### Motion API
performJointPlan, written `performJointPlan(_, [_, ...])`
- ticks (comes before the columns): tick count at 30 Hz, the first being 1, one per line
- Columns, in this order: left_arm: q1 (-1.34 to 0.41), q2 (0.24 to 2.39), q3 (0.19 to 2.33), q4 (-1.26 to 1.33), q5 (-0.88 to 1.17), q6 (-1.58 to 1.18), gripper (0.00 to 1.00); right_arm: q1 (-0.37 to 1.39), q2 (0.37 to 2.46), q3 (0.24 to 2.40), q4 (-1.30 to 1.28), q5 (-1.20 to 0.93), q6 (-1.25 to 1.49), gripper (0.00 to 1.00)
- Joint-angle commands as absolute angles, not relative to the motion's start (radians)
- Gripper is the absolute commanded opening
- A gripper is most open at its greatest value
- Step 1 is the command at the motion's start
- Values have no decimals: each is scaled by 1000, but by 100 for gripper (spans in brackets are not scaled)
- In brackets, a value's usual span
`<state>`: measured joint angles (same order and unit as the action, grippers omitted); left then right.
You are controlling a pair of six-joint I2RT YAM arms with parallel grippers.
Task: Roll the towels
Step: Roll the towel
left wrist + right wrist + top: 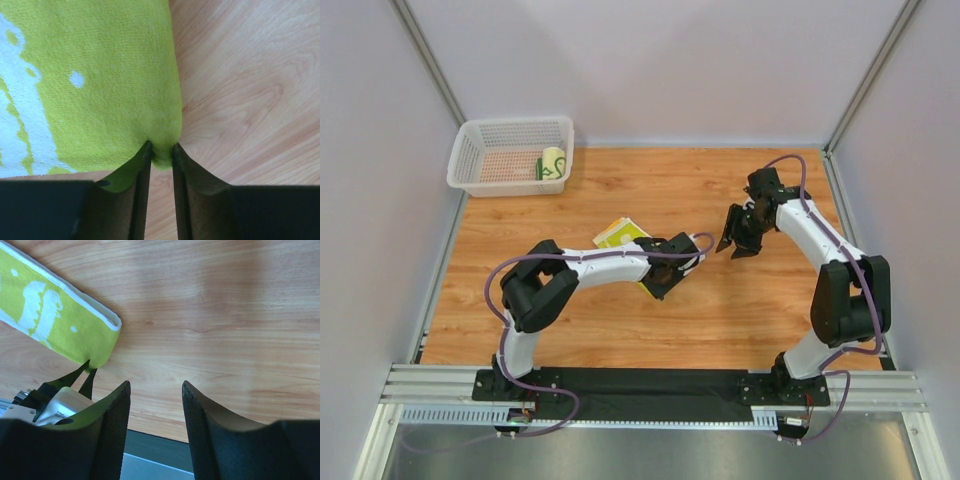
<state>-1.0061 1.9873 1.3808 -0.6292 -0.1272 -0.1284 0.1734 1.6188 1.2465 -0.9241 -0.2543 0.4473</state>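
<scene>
From above, a wood-grain tabletop (720, 310) lies between pale walls. At its far left corner sits a white plastic basket (485, 150) with lattice sides. Inside it, against the right wall, is a rolled towel (553, 162), a short cream cylinder with green squiggles. A flat towel (620, 233), lime-yellow, lies near the middle of the tabletop, partly hidden under the left arm. The left gripper (655, 283) is down at the towel's near edge. The right gripper (740, 238) hangs over bare wood well to the right, apart from the cloth.

The left wrist view fills with the flat towel (100, 75). It is a fuzzy terry pile, lime with white blotches and a rounded, soft corner. The left gripper (160, 155) is pinched on that corner, and its dark fingers (141, 195) are nearly together with a tuck of cloth between the tips. Light wood (250, 100) lies to the right.

In the right wrist view, the right gripper (155, 387) stands apart with nothing between its ribbed black pads, only tabletop (225, 315). At the left the flat towel (55, 315) shows as a lime strip with a white border and white shapes. Its lower corner is clamped by the left gripper (86, 372).
</scene>
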Motion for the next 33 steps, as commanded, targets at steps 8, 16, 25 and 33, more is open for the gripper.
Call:
performJointPlan(8, [-946,1916,1348,-618,-29,-137,10,178,1733,1233,-778,-621,563,53])
performJointPlan(16, [-943,1882,1402,-676,-25,-129,10,275,1884,1273,-707,-678,649,56])
performJointPlan(25, [-920,1864,1410,-696,-8,-156,10,281,2006,1324,-765,-675,650,56])
performJointPlan(33, [-896,1847,1410,-689,40,-172,10,279,2036,1310,-703,-712,680,56])
